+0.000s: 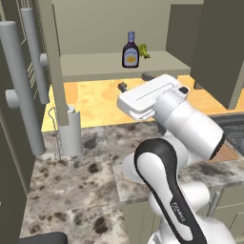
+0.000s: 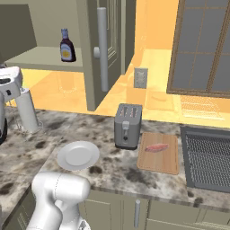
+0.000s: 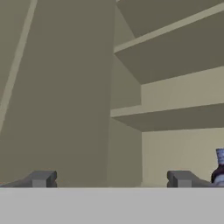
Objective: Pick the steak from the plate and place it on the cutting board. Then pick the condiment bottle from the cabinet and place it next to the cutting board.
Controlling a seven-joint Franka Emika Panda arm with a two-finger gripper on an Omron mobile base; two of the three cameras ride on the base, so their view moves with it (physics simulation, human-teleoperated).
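Condiment bottle [image 1: 130,50] upright on cabinet [image 1: 157,63] shelf

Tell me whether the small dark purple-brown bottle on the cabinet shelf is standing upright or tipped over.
Upright. The small dark purple-brown bottle stands on its base on the beige-olive cabinet's shelf, blue-grey cap on top, yellow-white label facing outward.

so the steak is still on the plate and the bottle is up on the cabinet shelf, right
Not quite. The steak lies on the cutting board, and the plate is bare, as the right base view shows. The condiment bottle does stand on the cabinet shelf.
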